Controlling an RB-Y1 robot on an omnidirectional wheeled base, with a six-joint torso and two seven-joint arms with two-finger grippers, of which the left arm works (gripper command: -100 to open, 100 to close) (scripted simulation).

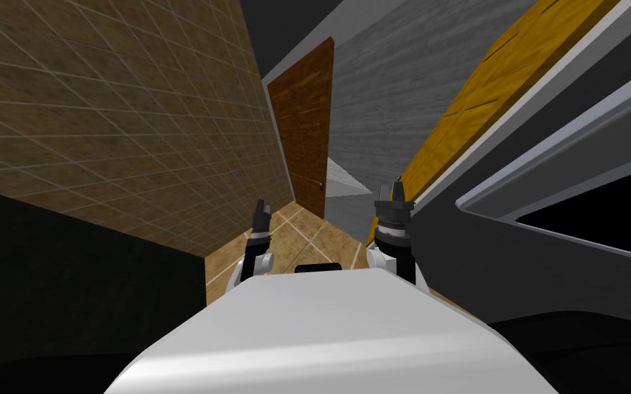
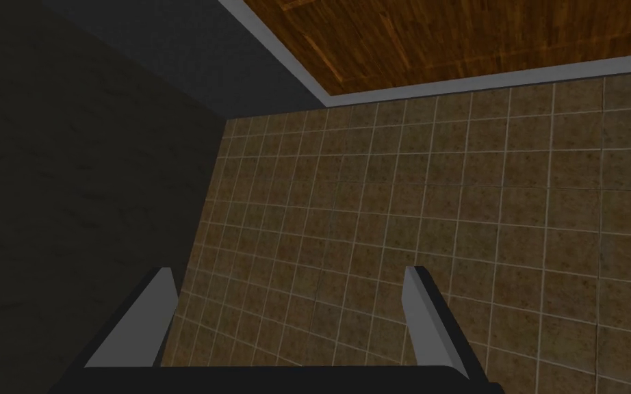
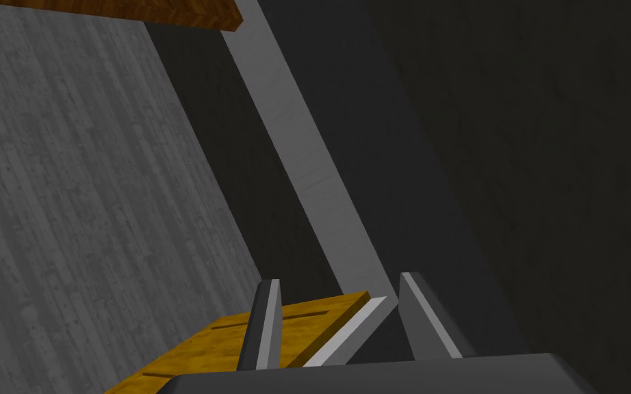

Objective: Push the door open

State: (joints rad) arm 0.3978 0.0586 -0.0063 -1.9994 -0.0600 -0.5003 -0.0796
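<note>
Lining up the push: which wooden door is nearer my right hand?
The yellow door, close beside the right hand; the dark brown door stands farther ahead.

a narrow passage inside a home: a brown wood-grain door [image 1: 307, 130] stands ahead, a wall of small brown tiles [image 1: 102, 116] runs up to its left, tan floor tiles [image 1: 300, 236] lie at its foot, and a grey planked wall [image 1: 382, 102] and a yellow panelled wooden front [image 1: 471, 96] lie to its right

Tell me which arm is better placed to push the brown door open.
Probably the left. The left pincer, open, sits nearer the brown door, by the tiled wall; the right pincer is farther off, beside the yellow panel.
</note>
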